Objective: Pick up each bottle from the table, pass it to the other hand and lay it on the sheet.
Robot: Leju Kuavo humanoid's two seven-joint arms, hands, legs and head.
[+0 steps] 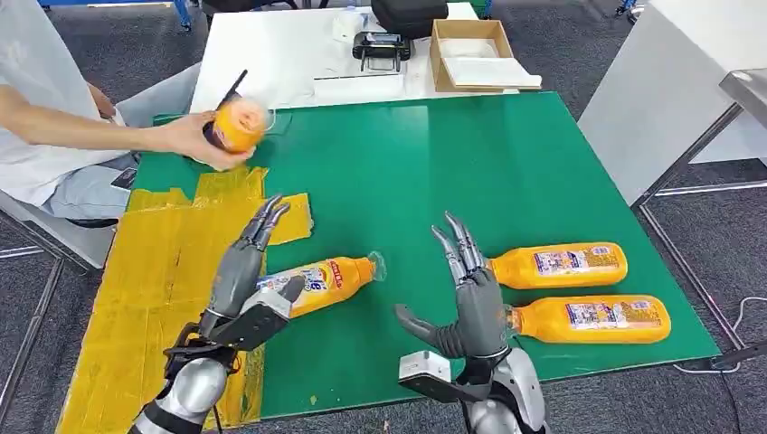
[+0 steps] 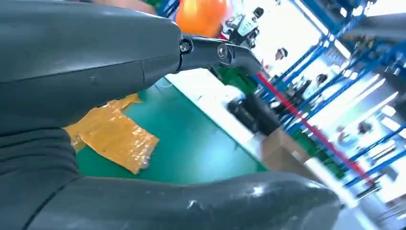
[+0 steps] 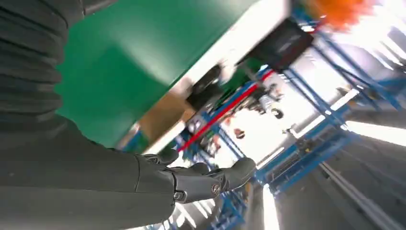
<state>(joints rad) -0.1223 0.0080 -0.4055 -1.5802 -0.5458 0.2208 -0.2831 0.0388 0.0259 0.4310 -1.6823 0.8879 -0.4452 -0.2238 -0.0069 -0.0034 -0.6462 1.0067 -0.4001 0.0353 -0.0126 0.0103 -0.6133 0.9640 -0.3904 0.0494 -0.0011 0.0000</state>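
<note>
Bottles (image 1: 558,263) beside empty right hand (image 1: 470,298)

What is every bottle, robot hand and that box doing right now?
Left hand: open, empty, above the yellow sheet's edge.
Right hand: open, empty.
Bottle by left hand: lying on the green mat.
Two bottles on the right: lying side by side.
Person's bottle: held in a person's hand.
Cardboard box: open.

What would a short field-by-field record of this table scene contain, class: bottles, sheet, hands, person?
Bottles lying on green mat: three orange bottles
Fourth bottle: held by a person's hand
Yellow sheet: no bottle fully on it
Left hand: open, holds nothing
Right hand: open, holds nothing
</note>
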